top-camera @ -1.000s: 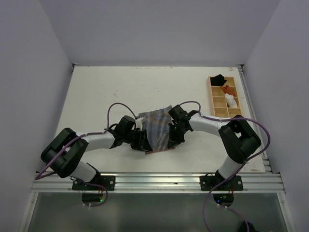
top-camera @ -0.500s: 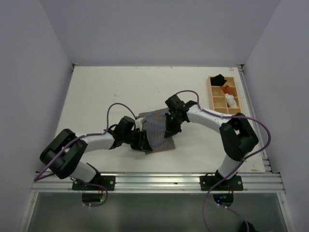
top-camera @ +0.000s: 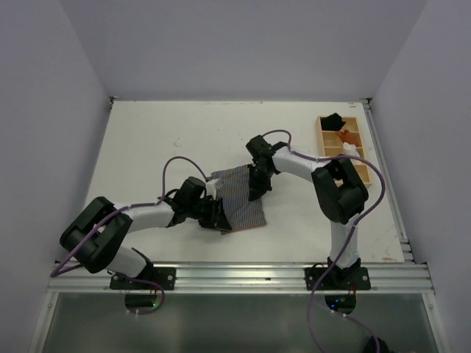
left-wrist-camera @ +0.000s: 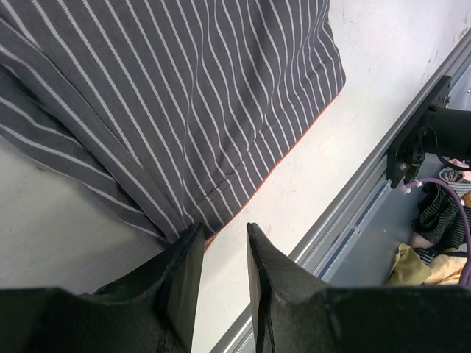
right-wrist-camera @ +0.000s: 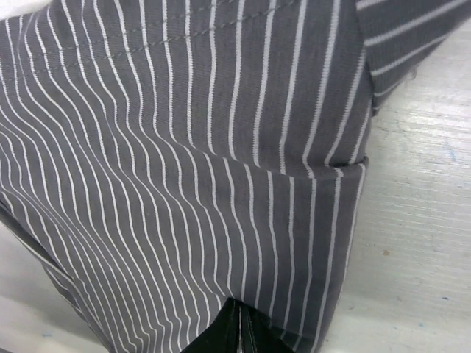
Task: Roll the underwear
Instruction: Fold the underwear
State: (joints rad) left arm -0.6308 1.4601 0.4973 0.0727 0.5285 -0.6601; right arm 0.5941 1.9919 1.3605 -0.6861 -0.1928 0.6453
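The underwear (top-camera: 241, 200), grey with fine white stripes, lies partly folded on the white table (top-camera: 169, 147) between the two arms. My right gripper (top-camera: 257, 188) is at its far right edge. In the right wrist view that gripper (right-wrist-camera: 239, 307) is shut, pressing on top of the underwear (right-wrist-camera: 221, 147). My left gripper (top-camera: 214, 214) is at the near left corner. In the left wrist view its jaws (left-wrist-camera: 222, 229) stand apart over bare table, the left fingertip (left-wrist-camera: 193, 234) touching the orange-edged hem of the underwear (left-wrist-camera: 184, 110).
A wooden compartment tray (top-camera: 322, 151) at the back right holds a black bundle (top-camera: 333, 120), an orange bundle (top-camera: 347, 137) and a white bundle (top-camera: 353, 154). A metal rail (top-camera: 243, 276) runs along the table's near edge, close to the left gripper (left-wrist-camera: 353, 213).
My right gripper has moved up and to the left over the cloth, and its arm has swung away from the front. The underwear looks about as wide as before. The left arm has stayed put.
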